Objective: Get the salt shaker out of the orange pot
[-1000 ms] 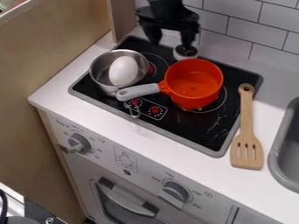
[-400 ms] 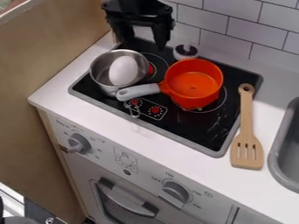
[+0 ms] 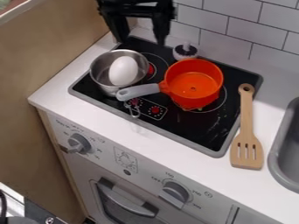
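Panel, tan, standing upright along the far left (image 3: 35,61). Next, a grey knob (image 3: 79,143) on the white stove front, low in view. Above it on the black cooktop (image 3: 213,124), a metal pot (image 3: 100,71) with a white egg (image 3: 123,70) lying inside.

Gripper (image 3: 142,41) comes in from the top edge, black, hanging down behind the metal pot at the back of the stove. Pose roughly upright, fingertips pointing down; fingers spread well apart with a wide gap between them. One finger sits toward the panel side, the other toward the shaker, apart from it.

Second knob (image 3: 174,194) farther along the stove front. Salt shaker (image 3: 186,51), white with a dark top and pale nub, upright at the back of the cooktop, outside the orange pot (image 3: 196,92) and just behind it. Pot upright, its pale handle (image 3: 137,91) reaching back toward the metal pot. Then a wooden slotted spatula (image 3: 246,151), lying partly on the white counter, and the grey sink (image 3: 279,168) at far right
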Robot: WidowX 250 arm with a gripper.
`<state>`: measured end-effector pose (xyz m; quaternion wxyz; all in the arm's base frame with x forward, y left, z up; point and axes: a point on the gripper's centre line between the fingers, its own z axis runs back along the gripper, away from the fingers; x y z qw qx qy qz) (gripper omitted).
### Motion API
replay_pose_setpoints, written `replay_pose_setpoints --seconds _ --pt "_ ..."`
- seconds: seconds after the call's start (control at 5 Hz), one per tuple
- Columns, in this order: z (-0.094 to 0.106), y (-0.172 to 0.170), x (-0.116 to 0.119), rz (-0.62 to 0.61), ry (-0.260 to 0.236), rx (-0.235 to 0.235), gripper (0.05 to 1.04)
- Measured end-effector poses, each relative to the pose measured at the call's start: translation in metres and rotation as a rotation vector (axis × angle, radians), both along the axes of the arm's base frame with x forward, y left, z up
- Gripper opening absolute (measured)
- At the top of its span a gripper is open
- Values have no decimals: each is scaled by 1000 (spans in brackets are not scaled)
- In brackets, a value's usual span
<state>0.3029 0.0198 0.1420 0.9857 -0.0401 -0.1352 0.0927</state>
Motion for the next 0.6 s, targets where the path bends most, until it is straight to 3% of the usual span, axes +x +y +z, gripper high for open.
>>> replay_pose_setpoints --seconds 0.4,0.6 --pt "6 -61 -6 85 10 -9 999" --pt "15 -81 -3 105 -16 -29 999"
